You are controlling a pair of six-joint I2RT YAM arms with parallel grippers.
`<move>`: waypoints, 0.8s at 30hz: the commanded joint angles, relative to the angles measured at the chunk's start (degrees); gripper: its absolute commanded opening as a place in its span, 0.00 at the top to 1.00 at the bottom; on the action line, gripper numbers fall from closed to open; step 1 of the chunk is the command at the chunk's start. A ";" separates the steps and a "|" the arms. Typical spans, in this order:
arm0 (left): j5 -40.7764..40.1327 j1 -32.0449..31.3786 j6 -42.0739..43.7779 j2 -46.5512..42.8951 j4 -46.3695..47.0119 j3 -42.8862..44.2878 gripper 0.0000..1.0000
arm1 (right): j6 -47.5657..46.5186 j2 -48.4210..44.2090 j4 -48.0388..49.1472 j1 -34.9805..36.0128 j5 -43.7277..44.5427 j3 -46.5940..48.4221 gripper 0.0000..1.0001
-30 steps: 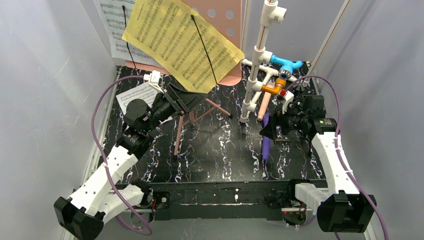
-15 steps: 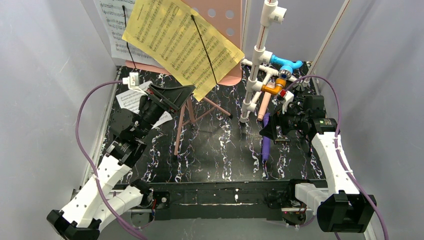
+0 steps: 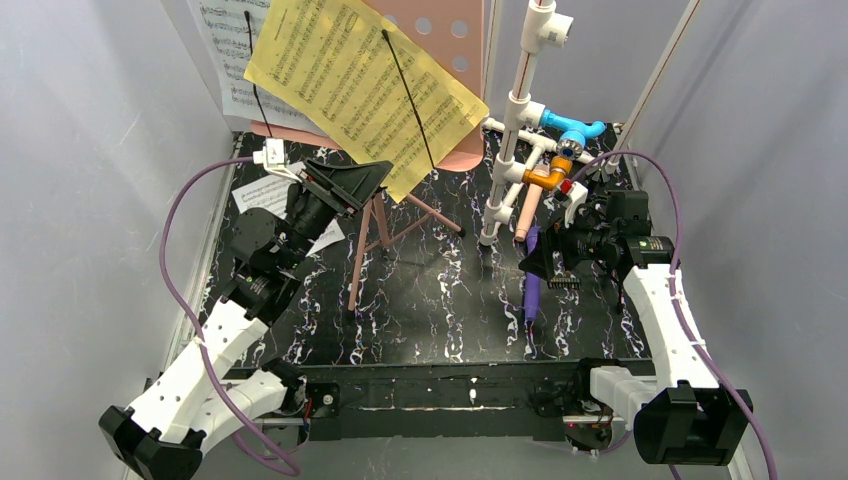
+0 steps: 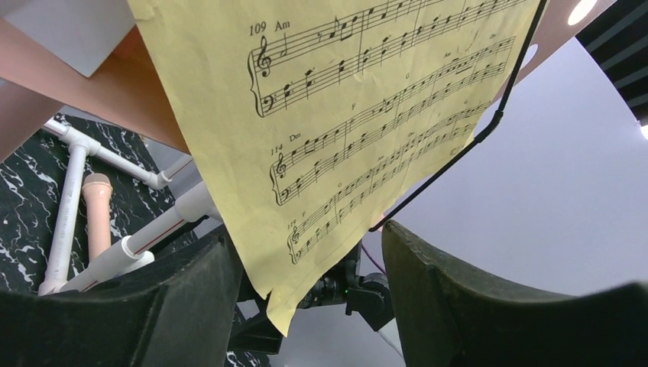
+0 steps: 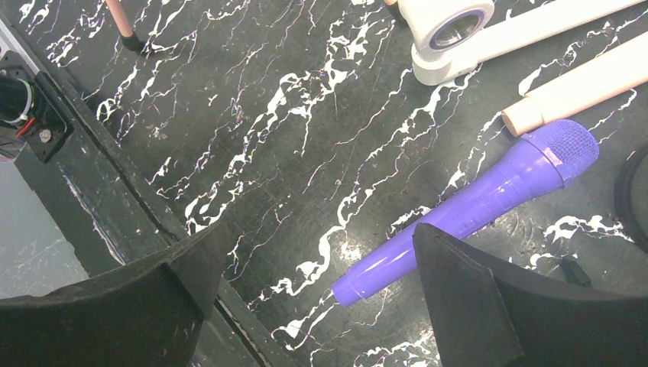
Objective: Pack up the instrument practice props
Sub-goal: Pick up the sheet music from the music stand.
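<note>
The whole table is taken in steeply downward from above and behind its near edge. The yellow music page is viewed from close beneath, facing upward, by the left wrist camera. The purple microphone, near the right edge, is viewed closely from above by the right wrist camera. Both are shared with the top view.

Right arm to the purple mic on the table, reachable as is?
Probably yes. The right gripper hangs open above the purple microphone, which lies flat on the table, nothing over it. The beige microphone lies close beside its head end, so the handle looks the cleaner grasp.
</note>
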 commanded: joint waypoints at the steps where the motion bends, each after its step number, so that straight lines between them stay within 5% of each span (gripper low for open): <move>1: -0.36 -0.22 -0.54 -1.33 2.92 1.81 0.40 | 0.07 -0.38 0.82 -0.49 -1.12 0.40 0.00; 19: -3.22 -0.20 -0.02 -2.44 3.65 2.36 0.54 | 0.07 -0.56 0.95 -0.51 -1.29 0.30 0.00; 24: -4.54 -0.20 -1.68 -0.45 3.63 2.79 0.64 | 0.09 -0.69 0.92 -0.57 -1.16 0.31 0.00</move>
